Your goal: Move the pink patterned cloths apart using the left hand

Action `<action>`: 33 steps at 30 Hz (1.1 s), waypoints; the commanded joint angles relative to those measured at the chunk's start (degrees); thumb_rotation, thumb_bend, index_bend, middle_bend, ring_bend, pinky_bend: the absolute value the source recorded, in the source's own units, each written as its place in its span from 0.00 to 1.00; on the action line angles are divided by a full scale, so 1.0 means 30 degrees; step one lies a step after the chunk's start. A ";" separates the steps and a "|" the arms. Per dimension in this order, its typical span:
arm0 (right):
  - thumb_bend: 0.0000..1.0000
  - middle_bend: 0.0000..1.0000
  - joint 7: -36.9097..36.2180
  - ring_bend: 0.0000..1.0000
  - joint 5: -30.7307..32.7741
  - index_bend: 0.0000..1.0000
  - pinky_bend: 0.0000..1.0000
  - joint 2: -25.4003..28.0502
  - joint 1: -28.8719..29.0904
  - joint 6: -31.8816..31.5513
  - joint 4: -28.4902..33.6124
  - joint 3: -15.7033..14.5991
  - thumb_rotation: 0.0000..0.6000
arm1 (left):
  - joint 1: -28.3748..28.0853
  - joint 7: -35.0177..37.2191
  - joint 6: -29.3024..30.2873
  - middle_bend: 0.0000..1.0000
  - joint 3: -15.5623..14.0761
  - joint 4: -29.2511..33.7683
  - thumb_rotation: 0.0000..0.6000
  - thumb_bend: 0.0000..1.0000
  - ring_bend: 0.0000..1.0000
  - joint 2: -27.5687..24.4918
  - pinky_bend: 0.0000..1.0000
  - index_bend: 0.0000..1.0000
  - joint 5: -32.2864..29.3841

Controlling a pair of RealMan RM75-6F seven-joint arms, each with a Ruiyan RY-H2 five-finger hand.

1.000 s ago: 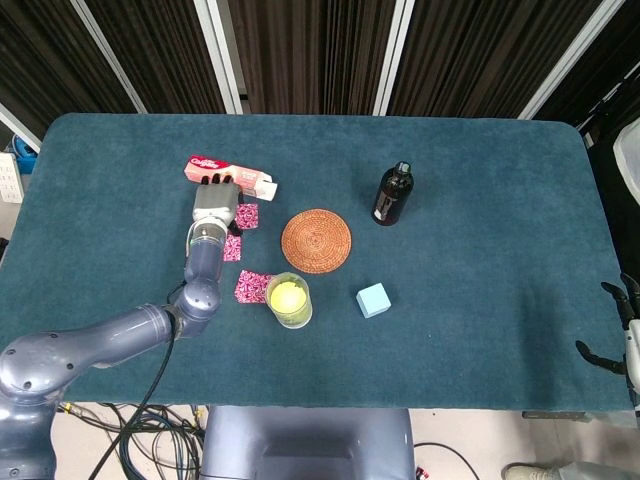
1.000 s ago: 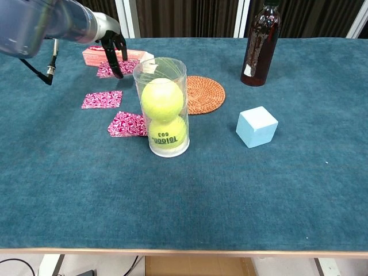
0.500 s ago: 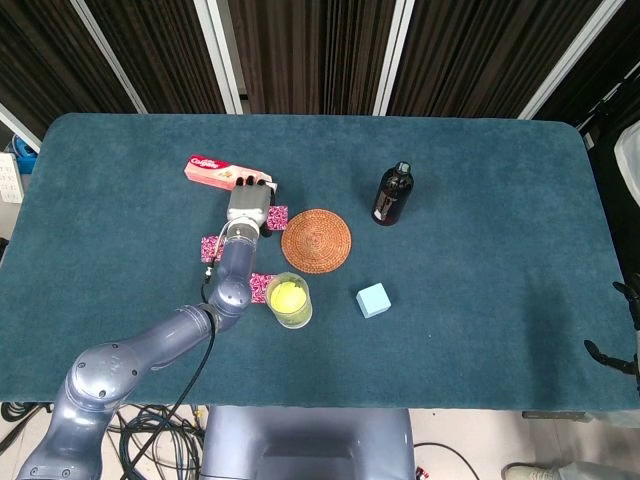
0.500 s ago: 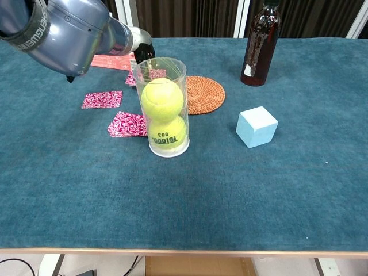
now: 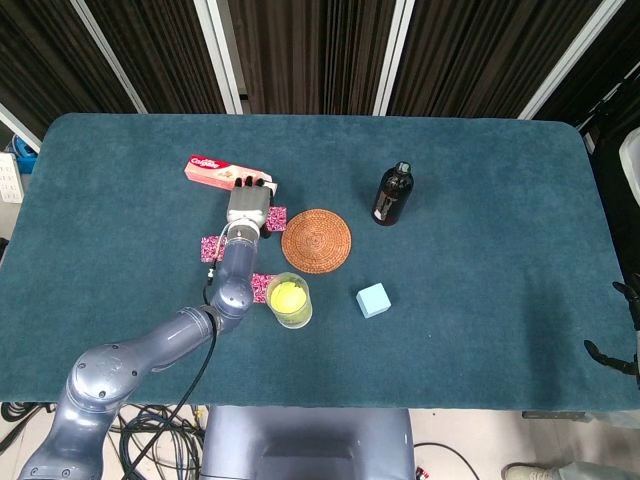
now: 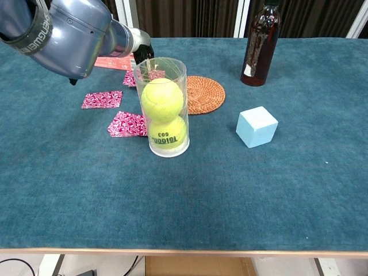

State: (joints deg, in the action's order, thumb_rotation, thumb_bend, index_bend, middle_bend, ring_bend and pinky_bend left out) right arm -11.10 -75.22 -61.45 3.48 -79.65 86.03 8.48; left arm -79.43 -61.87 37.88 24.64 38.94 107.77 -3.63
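The left hand [image 5: 250, 207] is reaching out over the middle-left of the desk [image 5: 480, 330], lying palm-down with its dark fingertips [image 5: 252, 183] pointing toward the far edge. It is resting on the farthest pink patterned cloth [image 5: 276, 216], which is peeking out on the hand's right side, just beside the woven coaster [image 5: 316, 239]. Whether the fingers are actually pinching that cloth or only pressing on it, the views are not showing. In the chest view the hand [image 6: 142, 50] is sitting partly behind the clear tube [image 6: 164, 107], so its grip is hidden there as well.

A second pink patterned cloth [image 5: 211, 247] is lying to the left of the forearm, nearer the desk's left edge, and a third pink patterned cloth [image 5: 259, 286] is lying partly under the arm, just beside the clear tube holding two yellow tennis balls [image 6: 163, 99]. In the chest view these two cloths [image 6: 102, 99] [image 6: 127, 124] are lying flat and apart from each other.

A pink toothpaste box [image 5: 212, 171] is lying just beyond the fingertips toward the far edge. A dark bottle [image 5: 392, 194] is standing upright to the right of the coaster, and a pale blue cube [image 5: 373, 299] is sitting nearer the front edge.

The right hand [image 5: 622, 330] is hanging off the desk's right edge, only partly in frame, its fingers looking spread and holding nothing
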 commanded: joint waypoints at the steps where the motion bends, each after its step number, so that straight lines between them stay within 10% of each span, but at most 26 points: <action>1: 0.18 0.01 0.0003 0.08 0.0021 0.13 0.19 0.0001 0.0003 0.0025 0.0023 0.0005 1.00 | 0.0051 -0.0123 0.0025 0.16 0.0029 0.0199 1.00 0.14 0.00 -0.0086 0.00 0.40 0.0102; 17: 0.18 0.01 0.0031 0.08 -0.0092 0.13 0.19 -0.0002 0.0007 0.0015 0.0067 -0.0015 1.00 | 0.0321 0.0259 0.1104 0.15 0.0418 0.2614 1.00 0.11 0.00 -0.1406 0.00 0.32 0.1169; 33: 0.18 0.01 0.1333 0.08 0.0527 0.13 0.19 -0.0113 0.0013 0.0015 0.0371 0.0111 1.00 | 0.6494 0.8145 0.2805 0.15 0.0189 1.5550 1.00 0.12 0.00 -1.1024 0.00 0.28 1.1106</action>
State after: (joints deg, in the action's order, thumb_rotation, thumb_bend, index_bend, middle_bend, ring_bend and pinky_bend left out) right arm -7.48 -73.89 -61.68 3.44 -79.70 87.06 8.75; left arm -64.84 -42.85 45.49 25.35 79.99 80.32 24.05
